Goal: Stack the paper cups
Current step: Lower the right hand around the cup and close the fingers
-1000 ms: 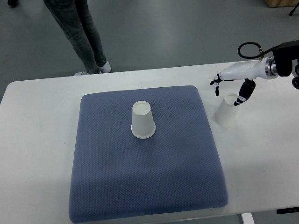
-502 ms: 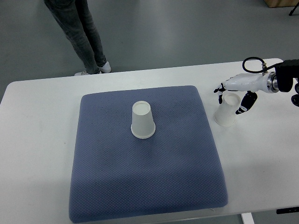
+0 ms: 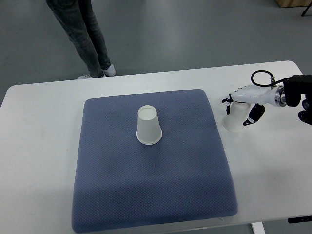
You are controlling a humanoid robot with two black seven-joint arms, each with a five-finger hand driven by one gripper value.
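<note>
Two white paper cups stand upside down. One cup [image 3: 148, 126] sits on the blue mat [image 3: 153, 180], a little beyond its middle. The other cup [image 3: 234, 122] stands on the white table just off the mat's right edge. My right hand [image 3: 240, 110] comes in from the right edge and sits down over this cup. Its fingers [image 3: 227, 101] lie against the cup's left side and the thumb [image 3: 254, 115] against its right side. The palm hides the cup's top. The cup still rests on the table. My left arm is out of sight.
The white table [image 3: 39, 146] reaches past the mat on all sides, with its front edge close to the mat. A person's legs [image 3: 83, 34] stand on the grey floor beyond the far edge, at the upper left.
My right hand has come down and slightly toward me, from above the right-hand cup to around it. Neither cup has moved.
</note>
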